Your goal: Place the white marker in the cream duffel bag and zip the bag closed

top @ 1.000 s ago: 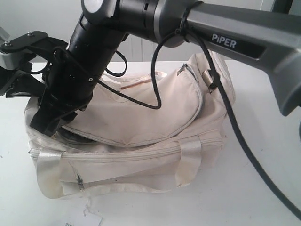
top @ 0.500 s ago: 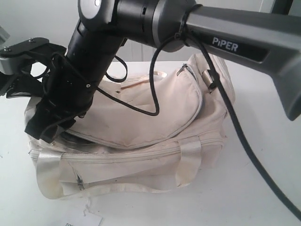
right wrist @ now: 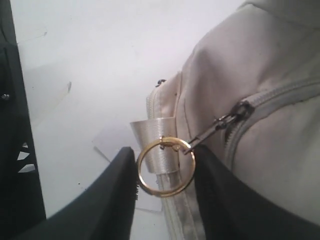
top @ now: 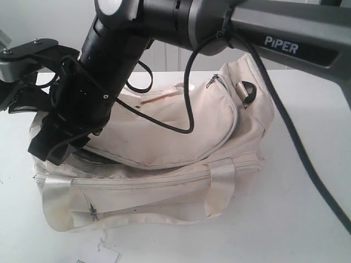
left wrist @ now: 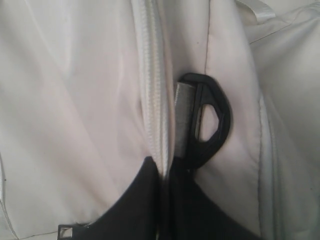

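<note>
The cream duffel bag [top: 164, 137] lies on the white table, its curved top flap still gaping darkly at the left end. My right gripper [top: 52, 145] reaches across to that end. In the right wrist view its fingers [right wrist: 125, 175] pinch the gold ring [right wrist: 166, 192] of the zip pull from both sides, so my right gripper [right wrist: 165, 152] is shut on it. My left gripper [left wrist: 165, 172] is shut on the bag's fabric along the white zip tape [left wrist: 152, 90], next to a black end clip [left wrist: 212, 117]. The white marker is out of view.
A black cable [top: 189, 87] from the right arm hangs across the bag's top. A paper slip [top: 101, 256] lies on the table [top: 307, 230] in front of the bag. The left arm [top: 24, 60] sits at the bag's far left end.
My right gripper has shifted a little with the zip ring. The bag's right end and top flap have stayed where they were. The left arm has barely moved.
</note>
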Robot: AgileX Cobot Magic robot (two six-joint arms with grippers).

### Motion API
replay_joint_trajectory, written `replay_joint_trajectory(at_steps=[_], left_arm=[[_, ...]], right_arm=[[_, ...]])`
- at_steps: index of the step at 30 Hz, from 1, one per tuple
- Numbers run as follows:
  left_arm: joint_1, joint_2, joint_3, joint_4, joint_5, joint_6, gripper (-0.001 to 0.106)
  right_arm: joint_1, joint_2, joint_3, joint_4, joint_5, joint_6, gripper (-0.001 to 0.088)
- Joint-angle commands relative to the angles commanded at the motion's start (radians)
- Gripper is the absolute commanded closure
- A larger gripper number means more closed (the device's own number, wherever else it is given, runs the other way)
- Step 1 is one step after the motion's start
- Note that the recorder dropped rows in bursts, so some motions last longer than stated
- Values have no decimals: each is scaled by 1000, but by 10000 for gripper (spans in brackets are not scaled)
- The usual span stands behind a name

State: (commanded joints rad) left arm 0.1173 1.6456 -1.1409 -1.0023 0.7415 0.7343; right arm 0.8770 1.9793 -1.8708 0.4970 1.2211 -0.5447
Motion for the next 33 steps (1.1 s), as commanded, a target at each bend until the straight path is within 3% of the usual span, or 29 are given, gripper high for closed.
replay_joint_trajectory(at_steps=[5,28,33], left_arm=[[0,0,0,-10,0,0,1048],[0,0,0,-13,-4,2,1048],[0,0,0,-13,-4,2,1048]], right_arm=[[0,-7,50,-2,0,8,868],[0,-31,95,-52,0,19,868],[0,-63,95,-117,0,19,868]])
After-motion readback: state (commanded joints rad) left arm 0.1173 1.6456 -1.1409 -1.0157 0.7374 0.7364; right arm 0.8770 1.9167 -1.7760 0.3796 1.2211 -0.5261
